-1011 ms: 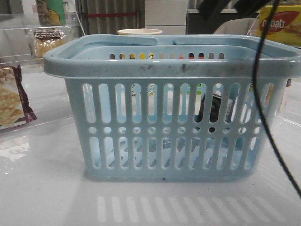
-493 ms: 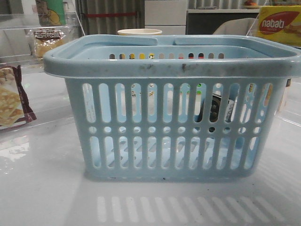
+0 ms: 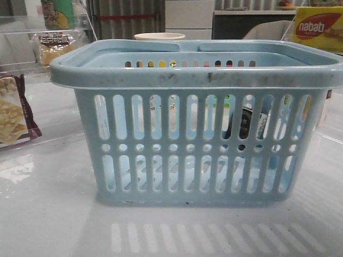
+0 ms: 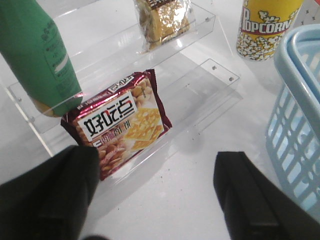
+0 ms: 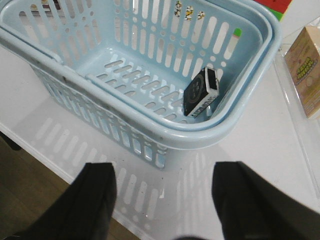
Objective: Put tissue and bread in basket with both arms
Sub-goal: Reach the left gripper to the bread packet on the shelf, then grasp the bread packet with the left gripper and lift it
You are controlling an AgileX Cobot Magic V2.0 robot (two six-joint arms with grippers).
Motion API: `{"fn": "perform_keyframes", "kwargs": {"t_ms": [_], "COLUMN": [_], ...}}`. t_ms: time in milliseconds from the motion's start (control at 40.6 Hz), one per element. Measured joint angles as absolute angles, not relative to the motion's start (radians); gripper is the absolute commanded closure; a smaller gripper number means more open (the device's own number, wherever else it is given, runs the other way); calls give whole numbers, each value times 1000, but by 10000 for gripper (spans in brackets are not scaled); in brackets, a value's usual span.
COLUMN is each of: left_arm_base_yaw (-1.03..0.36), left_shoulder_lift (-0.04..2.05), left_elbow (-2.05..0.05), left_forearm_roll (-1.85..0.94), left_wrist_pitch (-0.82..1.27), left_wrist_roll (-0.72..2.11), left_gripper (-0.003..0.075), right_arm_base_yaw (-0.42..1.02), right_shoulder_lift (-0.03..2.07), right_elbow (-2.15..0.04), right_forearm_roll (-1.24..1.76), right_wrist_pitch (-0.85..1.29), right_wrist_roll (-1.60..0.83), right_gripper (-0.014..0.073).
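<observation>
Gone from front view: arm; still visible: tissue (image 3: 247, 124) inside basket (image 3: 193, 80).

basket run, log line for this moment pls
tissue: in basket | bread: on clear shelf, outside basket | left gripper: open, empty | right gripper: open, empty

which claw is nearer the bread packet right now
Left. The open left claw hovers by the shelf holding the bread; the open right claw is over by the basket, bread out of its view.
</observation>
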State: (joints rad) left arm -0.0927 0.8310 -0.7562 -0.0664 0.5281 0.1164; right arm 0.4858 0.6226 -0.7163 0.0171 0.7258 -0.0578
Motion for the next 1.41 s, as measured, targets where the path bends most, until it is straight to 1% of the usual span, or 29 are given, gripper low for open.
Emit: {"fn": "perform_keyframes", "kwargs": {"t_ms": [99, 271, 666, 789, 1011, 1257, 1331, 1405], "left_arm_base_yaw": [-111, -127, -127, -121, -98, -95, -95, -95], "left_shoulder_lift": [907, 1102, 1592, 1714, 1888, 2046, 2072, 2089], "left_elbow": [-801, -918, -1293, -1411, -1583, -1695, -1707, -1712], "left_forearm_roll": [-66, -68, -68, -68, -98, -110, -113, -115], "left_wrist_pitch": [504, 468, 441, 441, 431, 350, 326, 309], "left_wrist_roll": [116, 116, 116, 116, 109, 109, 109, 109], "left_gripper": [151, 151, 145, 125, 125, 172, 202, 257], "right_arm_base_yaw": [486, 486, 486, 486, 486, 486, 486, 486], "right_shoulder_lift": [623, 623, 623, 623, 623, 623, 623, 623], "right_elbow": [-716, -716, -716, -716, -716, -716, -716, -716], "right_forearm_roll": [17, 17, 17, 17, 17, 17, 17, 17], "right_wrist_pitch": [726, 727, 727, 727, 728, 728, 728, 728], "right_wrist_roll": [-58, -58, -58, -58, -58, -58, -58, -58], "right_gripper": [76, 76, 76, 76, 76, 76, 76, 76]}}
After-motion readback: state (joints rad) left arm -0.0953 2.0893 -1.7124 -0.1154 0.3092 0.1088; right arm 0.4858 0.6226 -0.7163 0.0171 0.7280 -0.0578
